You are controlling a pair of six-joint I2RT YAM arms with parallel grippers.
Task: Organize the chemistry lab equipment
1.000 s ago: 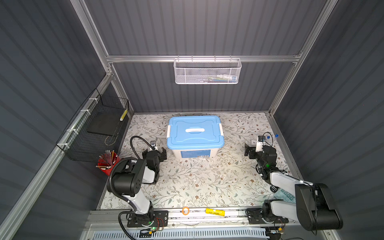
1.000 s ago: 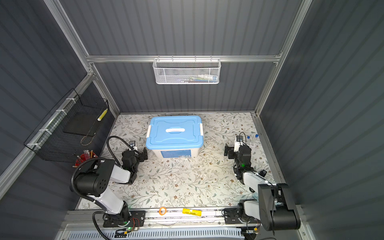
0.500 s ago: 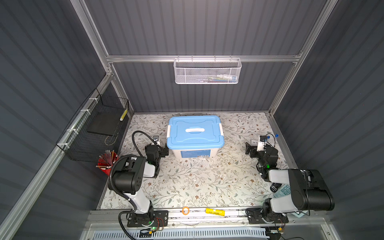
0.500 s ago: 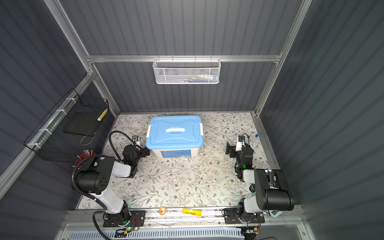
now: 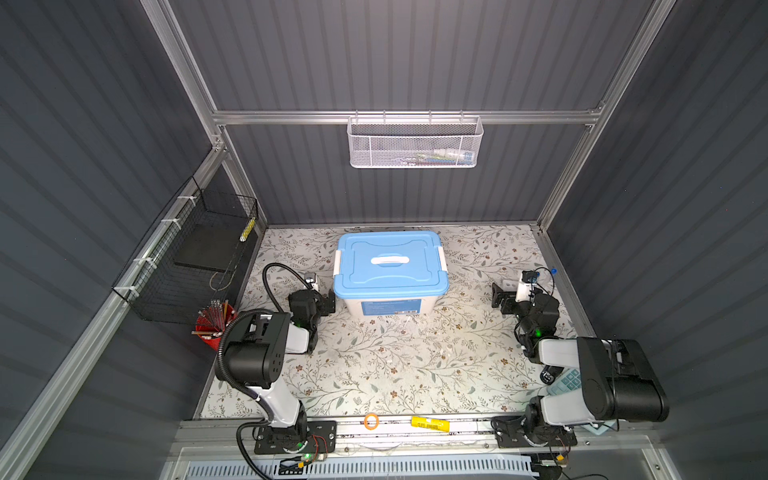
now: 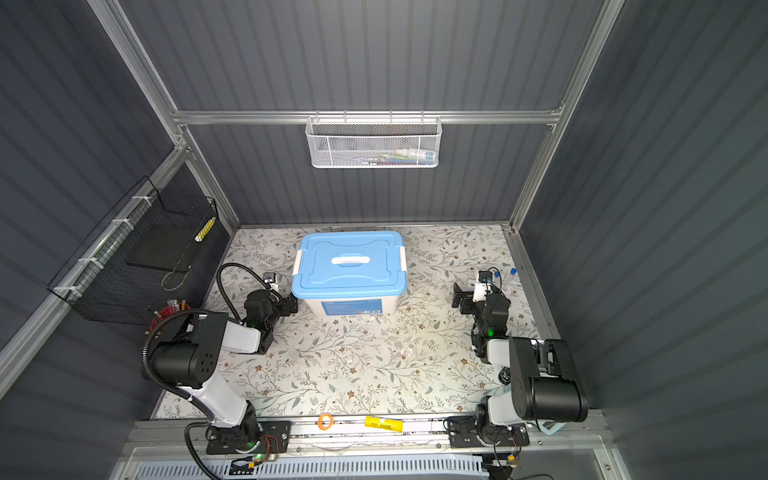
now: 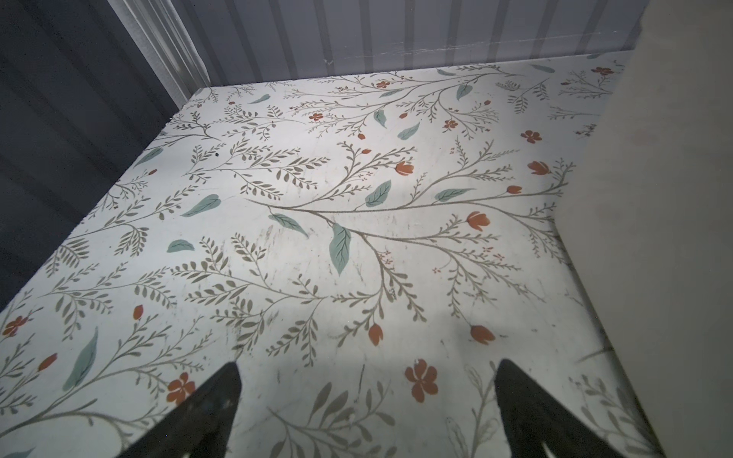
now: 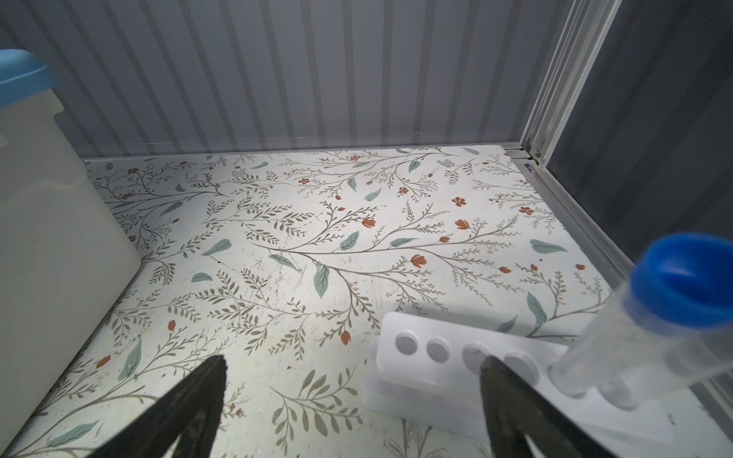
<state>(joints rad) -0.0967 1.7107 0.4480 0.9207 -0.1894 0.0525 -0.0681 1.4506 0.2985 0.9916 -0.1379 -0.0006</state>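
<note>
Rack (image 8: 416, 374), white with round holes, holds clear blue-capped tube (image 8: 634, 329); left fingers (image 7: 206, 416) and right fingers (image 8: 190, 408) apart.

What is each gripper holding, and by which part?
Nothing: left gripper and right gripper both show open, empty jaws; the blue-capped tube sits in the rack.

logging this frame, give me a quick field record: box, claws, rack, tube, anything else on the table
box: mid-table, blue lid on
left claw: open, empty, beside the box's left side
right claw: open, empty, by the rack
rack: white, near right wall, four visible holes empty
tube: blue cap, stands at the rack's end
cup: red, sticks inside, left edge
calculator: partly under right arm
</note>
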